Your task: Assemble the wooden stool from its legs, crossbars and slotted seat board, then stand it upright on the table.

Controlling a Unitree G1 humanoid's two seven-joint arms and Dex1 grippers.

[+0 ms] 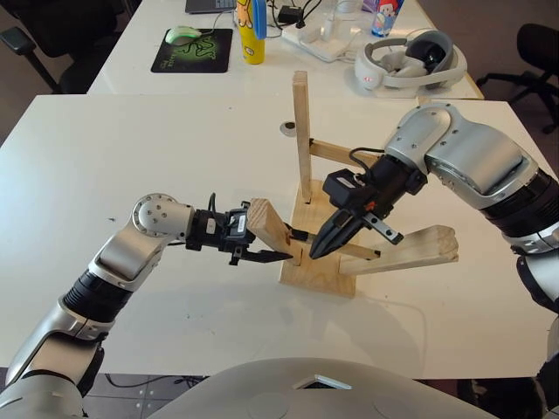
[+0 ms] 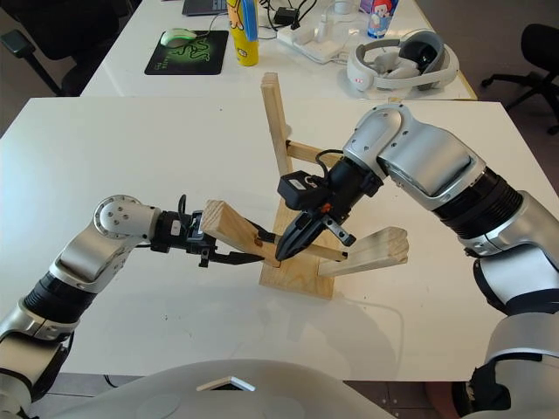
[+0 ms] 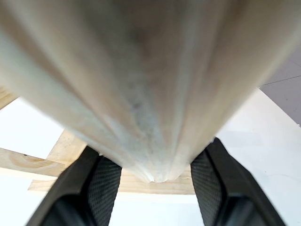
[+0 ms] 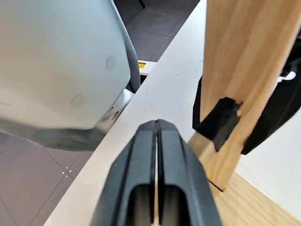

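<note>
A broad white table [image 1: 105, 175] carried the work. Beyond its far edge a second desk [image 1: 131, 52] held a mouse pad [image 1: 192, 50], a headset [image 1: 410, 61] and a yellow bottle [image 1: 252, 30].

The half-built stool sat about midway between the table's left and right edges, nearer the front edge. Its seat board [image 1: 325, 278] lay flat, probably so the slots faced up to receive the legs. An upright leg [image 1: 302, 131] stood from the board's far side, with a high crossbar [image 1: 332, 154] running off it toward the right edge. A tilted leg [image 1: 410, 249] leaned on the board's right side, joined by a low crossbar [image 1: 358, 251].

The left gripper [image 1: 278, 246] pinched a leg [image 1: 266, 223] between its pads, its end already set in the board's left side, apparently to hold it steady. The right gripper [image 1: 321, 249] had its fingers pressed together with nothing visibly between them. Its tip sat at the low crossbar over the board, seemingly to help fit the crossbar to the held leg.
</note>
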